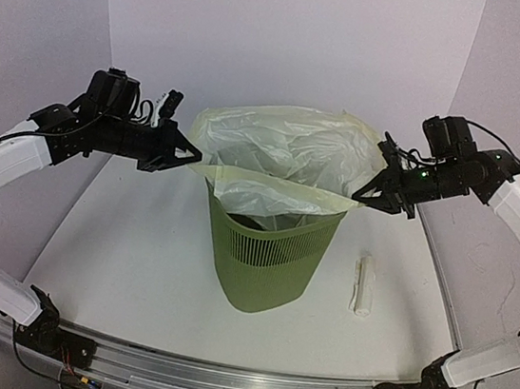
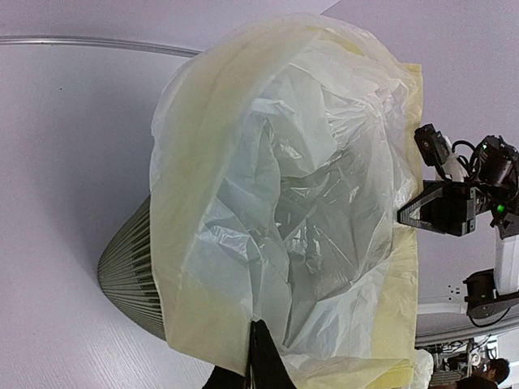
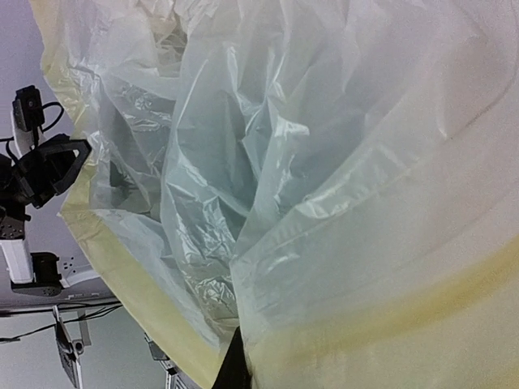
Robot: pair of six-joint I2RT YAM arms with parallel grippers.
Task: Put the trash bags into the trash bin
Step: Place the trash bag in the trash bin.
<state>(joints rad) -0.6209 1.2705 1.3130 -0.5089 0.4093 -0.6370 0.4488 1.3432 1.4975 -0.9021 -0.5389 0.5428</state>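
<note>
Holding the trash bag open over the trash bin, left gripper and right gripper clamp its opposite edges.

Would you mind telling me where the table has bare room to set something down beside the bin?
Widest bare table lies left of the trash bin; a strip runs before it. Right side holds a white roll. Above, left gripper and right gripper stretch the trash bag: crowded.

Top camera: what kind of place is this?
Probably a robot test booth, not a home: plain white walls, arms bolted to a metal rail, the left gripper and right gripper holding a trash bag open over a green bin.
</note>
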